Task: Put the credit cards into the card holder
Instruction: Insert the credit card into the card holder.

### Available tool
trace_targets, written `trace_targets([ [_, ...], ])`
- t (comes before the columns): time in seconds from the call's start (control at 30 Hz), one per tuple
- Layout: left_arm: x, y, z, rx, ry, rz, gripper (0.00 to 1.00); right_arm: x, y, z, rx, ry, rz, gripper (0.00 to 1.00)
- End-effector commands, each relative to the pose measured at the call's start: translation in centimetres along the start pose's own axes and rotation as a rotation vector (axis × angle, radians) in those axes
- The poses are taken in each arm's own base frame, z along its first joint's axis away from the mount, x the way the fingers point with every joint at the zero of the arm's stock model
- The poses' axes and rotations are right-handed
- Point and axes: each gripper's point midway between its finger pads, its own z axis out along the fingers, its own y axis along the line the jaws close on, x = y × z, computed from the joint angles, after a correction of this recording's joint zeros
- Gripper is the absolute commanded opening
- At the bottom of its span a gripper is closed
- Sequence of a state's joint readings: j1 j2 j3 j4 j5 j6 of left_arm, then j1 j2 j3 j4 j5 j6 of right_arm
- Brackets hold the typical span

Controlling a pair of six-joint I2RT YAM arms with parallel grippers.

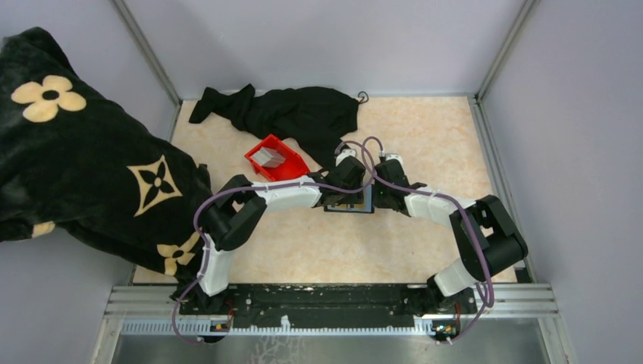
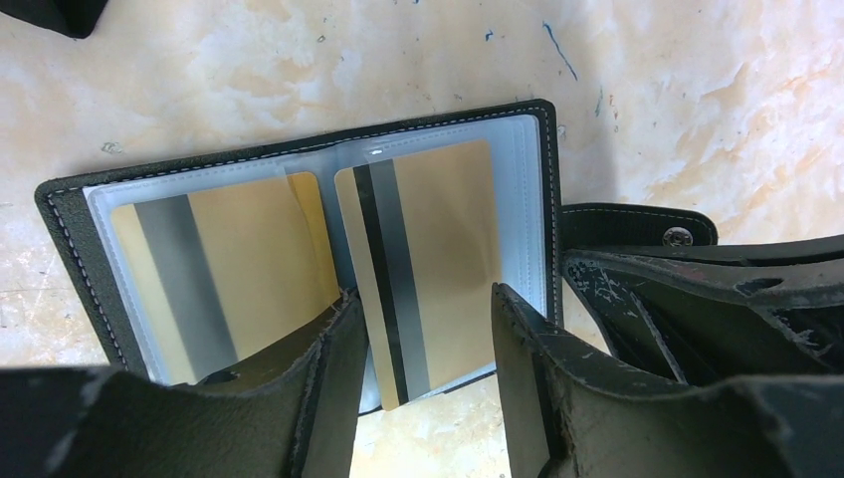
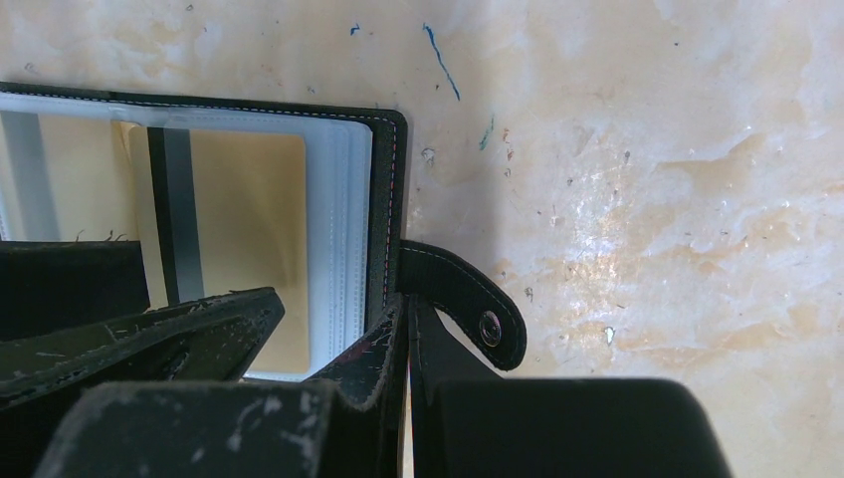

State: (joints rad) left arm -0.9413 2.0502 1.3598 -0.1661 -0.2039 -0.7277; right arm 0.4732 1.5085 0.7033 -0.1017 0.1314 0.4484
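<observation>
Gold card [image 2: 438, 249] sits partly in the right sleeve of the open holder [image 2: 70, 214], one long side sticking out. Left claw [image 2: 426, 299] is part open over it. Right claw [image 3: 401, 349], pressed together, pins the holder's edge. Push straight along the sleeve, card flat.

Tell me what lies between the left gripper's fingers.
In the left wrist view, a gold card with a dark stripe, resting on the open card holder, lies between the left gripper's fingers.
</observation>
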Motion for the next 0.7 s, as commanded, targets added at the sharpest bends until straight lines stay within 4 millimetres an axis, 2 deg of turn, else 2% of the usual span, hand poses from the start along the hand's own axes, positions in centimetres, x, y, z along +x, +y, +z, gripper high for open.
trace_targets([
  [0.0,11.5,5.9,2.0,-0.173,0.325,0.109,0.55,-1.0,3.4,-0.1,-0.123,-0.012,0.003,0.00],
  [0.67,12.2,3.7,2.4,-0.129,0.369,0.185,0.56,-1.5,4.3,-0.3,-0.159,-0.019,-0.004,0.00],
])
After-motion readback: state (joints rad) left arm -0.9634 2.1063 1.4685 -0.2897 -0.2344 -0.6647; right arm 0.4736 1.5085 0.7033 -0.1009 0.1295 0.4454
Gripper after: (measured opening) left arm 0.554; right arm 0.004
